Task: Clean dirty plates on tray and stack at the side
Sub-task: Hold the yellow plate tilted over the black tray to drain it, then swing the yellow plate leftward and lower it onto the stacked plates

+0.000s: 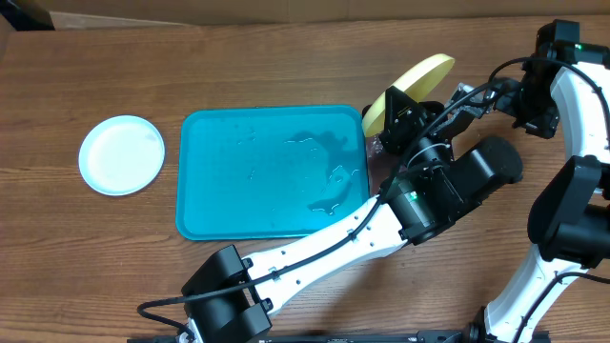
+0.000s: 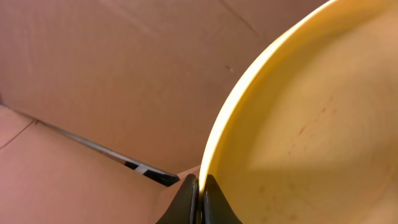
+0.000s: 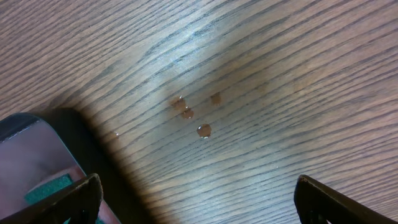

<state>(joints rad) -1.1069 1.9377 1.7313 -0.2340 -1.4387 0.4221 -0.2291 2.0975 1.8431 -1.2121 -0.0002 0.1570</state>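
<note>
Pinching yellow plate [image 2: 298, 124] rim, left gripper [image 2: 200, 200] clamped, beside tray [image 1: 205, 171] corner, right gripper [image 3: 198, 190] wide apart, empty

Wood, cardboard and a few drops

The wooden table [image 1: 286, 57] lay brown and fine-grained under everything, and a strip of cardboard [image 1: 86, 17] showed at its back edge. In my left wrist view a brown cardboard wall [image 2: 124, 74] filled the background, with a crease running across it. In my right wrist view a small cluster of brownish droplets [image 3: 203, 130] sat on the bare wood. To their near left lay a dark-edged object [image 3: 81, 134] with a teal patch, cut off by the frame, which I could not identify.
</note>
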